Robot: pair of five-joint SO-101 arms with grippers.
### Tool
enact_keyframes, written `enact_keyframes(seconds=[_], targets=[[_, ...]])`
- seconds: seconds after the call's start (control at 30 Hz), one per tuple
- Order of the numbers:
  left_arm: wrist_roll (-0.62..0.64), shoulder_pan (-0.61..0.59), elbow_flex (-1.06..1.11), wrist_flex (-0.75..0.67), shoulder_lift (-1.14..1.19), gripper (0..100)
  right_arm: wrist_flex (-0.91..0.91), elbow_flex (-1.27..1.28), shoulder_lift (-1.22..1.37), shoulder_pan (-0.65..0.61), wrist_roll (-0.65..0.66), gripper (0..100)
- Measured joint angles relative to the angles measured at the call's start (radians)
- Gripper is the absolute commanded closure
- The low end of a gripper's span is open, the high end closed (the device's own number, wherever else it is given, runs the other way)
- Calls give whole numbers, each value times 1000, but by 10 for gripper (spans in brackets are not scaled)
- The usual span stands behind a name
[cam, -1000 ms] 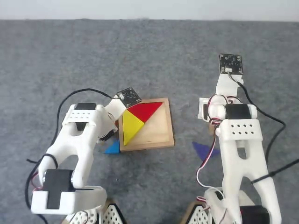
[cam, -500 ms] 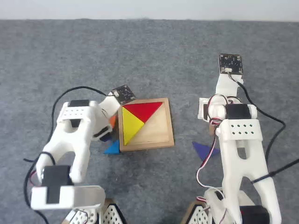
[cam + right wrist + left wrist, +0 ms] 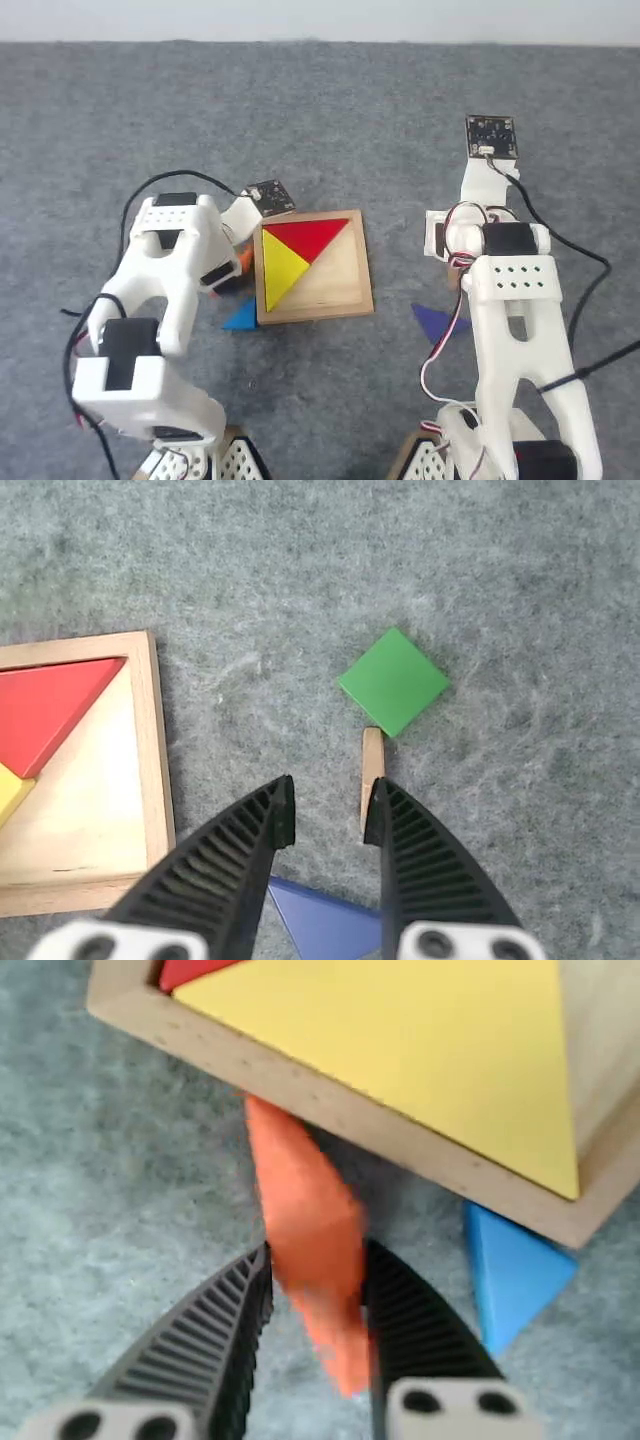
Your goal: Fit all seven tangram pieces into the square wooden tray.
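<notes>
Fingers (image 3: pixel 225 1325) of left gripper (image 3: pixel 315 1260) close on orange wooden tangram piece (image 3: pixel 300 1195) at nine o'clock of square wooden tray (image 3: pixel 420 1150); right gripper (image 3: pixel 328 800) fingers spread. Likely hazard: tilted piece snagging rim.

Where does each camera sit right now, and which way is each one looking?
High view: fixed above the table, looking down; left arm and right arm flank the wooden tray.
Left wrist view: on the left wrist, looking down past the left gripper, closing on the orange piece beside the tray wall.
Right wrist view: on the right wrist, looking down past the open right gripper at the green square.
Shared: all three show the tray's red triangle.
</notes>
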Motion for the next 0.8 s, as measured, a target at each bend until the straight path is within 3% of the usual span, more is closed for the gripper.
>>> enact_keyframes(seconds=[0.2, 0.4, 0.57, 0.7, 0.8], targets=[[0, 3, 0, 0, 0, 974, 0, 0, 0, 0, 0, 876], [0, 0, -20, 9, 0, 978, 0, 0, 0, 0, 0, 876], [12, -18, -74, 147, -64, 978, 0, 0, 0, 0, 0, 876], [147, -26, -92, 258, -193, 978, 0, 0, 0, 0, 0, 876], [328, 9, -80, 278, -295, 978, 0, 0, 0, 0, 0, 876]])
